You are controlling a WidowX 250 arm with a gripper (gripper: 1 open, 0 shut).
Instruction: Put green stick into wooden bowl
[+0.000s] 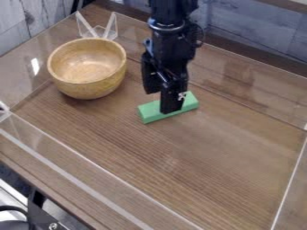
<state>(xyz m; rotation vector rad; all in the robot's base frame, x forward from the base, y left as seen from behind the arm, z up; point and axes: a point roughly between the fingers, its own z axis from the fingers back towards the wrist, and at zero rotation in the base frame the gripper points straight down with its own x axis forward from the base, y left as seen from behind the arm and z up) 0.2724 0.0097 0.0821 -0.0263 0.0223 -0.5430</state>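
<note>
The claw (164, 92) hangs low over the middle of the bench (180, 171), pointing straight down, black fingers (175, 99) spread apart with nothing gripped between them. Right under it sits the green stick (153, 112), lying flat on the dark wood-grain surface, angled so its left end points toward the near side and its right end toward the back. The claw's fingers cover the stick's middle from this view: one finger drops in front of the bar, the other sits behind and to the left, so they appear to stand on either side of it. Whether the tips touch the stick or the bench, I cannot tell from here. The stick itself lies flat, not lifted.

Off to the left, well apart from the stick, stands the wooden bowl (86, 69), upright, round, light tan, its hollow open to view and holding nothing. Behind it a pair of pale thin rods (96, 27) lean at the back corner. Clear low walls (72, 171) run along the bench's edges, catching the light.
</note>
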